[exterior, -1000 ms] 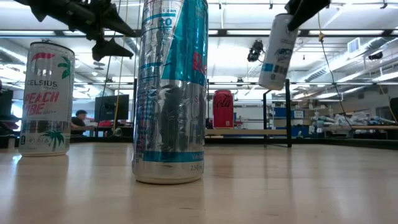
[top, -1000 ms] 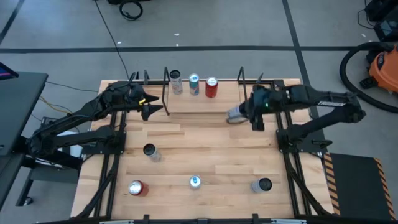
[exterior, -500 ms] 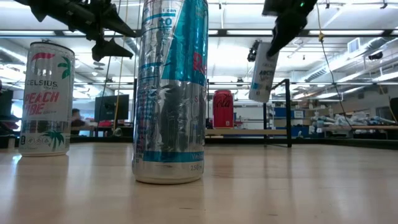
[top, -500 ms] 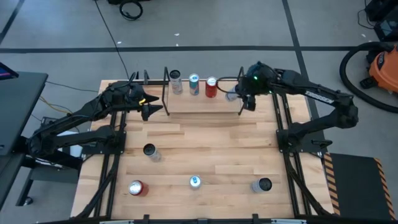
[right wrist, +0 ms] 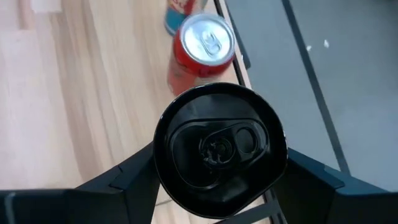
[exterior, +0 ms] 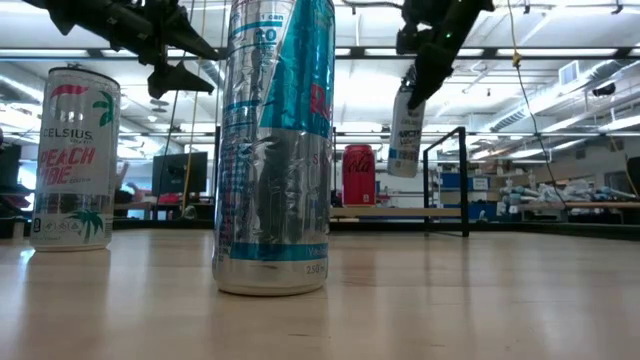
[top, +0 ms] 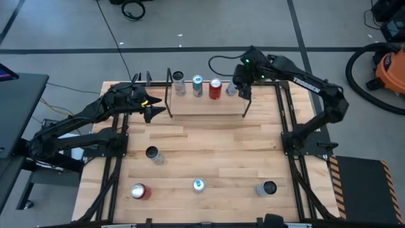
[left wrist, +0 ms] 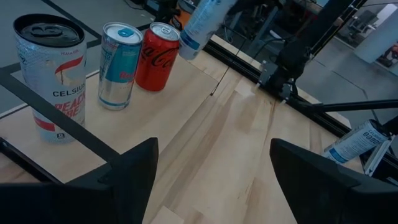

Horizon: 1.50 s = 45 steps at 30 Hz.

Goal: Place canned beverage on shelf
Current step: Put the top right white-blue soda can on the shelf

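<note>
Overhead, right gripper sits at about 1 o'clock of the table, over the right end of the shelf, jaws clamped on a black-topped can held clear above the board. Low view: that can hangs tilted, bottom not touching the shelf. Three cans stand on the shelf at 12 o'clock: white can, blue-silver can, red can; the held can is just right of the red one. Left gripper hovers at 10 o'clock beside the shelf's left frame, jaws wide, empty.
</note>
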### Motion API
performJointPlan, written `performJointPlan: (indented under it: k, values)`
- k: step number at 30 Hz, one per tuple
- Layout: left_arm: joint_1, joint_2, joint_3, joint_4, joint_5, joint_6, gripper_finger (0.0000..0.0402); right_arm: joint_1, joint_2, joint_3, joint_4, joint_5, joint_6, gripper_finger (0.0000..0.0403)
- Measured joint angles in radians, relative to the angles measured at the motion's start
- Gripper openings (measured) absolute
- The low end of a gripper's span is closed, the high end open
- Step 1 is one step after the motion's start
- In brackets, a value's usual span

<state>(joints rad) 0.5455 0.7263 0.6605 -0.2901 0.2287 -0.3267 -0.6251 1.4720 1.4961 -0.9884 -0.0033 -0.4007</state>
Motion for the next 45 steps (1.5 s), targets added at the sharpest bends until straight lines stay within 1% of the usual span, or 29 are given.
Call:
performJointPlan:
  k: [2,4,8,9,19,25,30,35,40,45]
  values:
    - [0.0,0.0,0.0,0.0,0.0,0.0,0.0311,-0.017,0.024,0.013,-0.011,-0.005,-0.007,0.0268]
    - [0.0,0.0,0.0,0.0,0.0,0.0,0.0311,-0.039,0.039,0.017,-0.012,-0.031,-0.02,0.0268]
    - [0.0,0.0,0.0,0.0,0.0,0.0,0.0311,-0.095,0.065,0.017,-0.008,-0.144,-0.029,0.0268]
    - [0.0,0.0,0.0,-0.001,0.0,-0.001,0.0311,-0.108,0.067,0.017,-0.008,-0.155,-0.029,0.0268]
    - [0.0,0.0,0.0,-0.052,0.0,-0.003,0.0311,-0.162,0.067,0.014,-0.025,-0.156,-0.026,0.0268]
    - [0.0,0.0,0.0,-0.052,0.0,-0.003,0.0311,-0.163,0.081,0.0,-0.028,-0.149,-0.025,0.0268]
    - [0.0,0.0,0.0,-0.051,0.0,-0.003,0.0311,-0.165,0.081,0.0,0.01,-0.155,-0.025,0.0268]
    - [0.0,0.0,0.0,-0.051,0.0,-0.003,0.0311,-0.168,0.112,-0.001,-0.011,-0.152,-0.021,0.0268]
    - [0.0,0.0,0.0,-0.051,0.0,-0.003,0.0311,-0.169,0.116,-0.001,0.006,-0.149,-0.021,0.0268]
    - [0.0,0.0,0.0,-0.052,0.0,-0.003,0.0311,-0.174,0.134,-0.002,-0.022,-0.142,-0.021,0.0268]
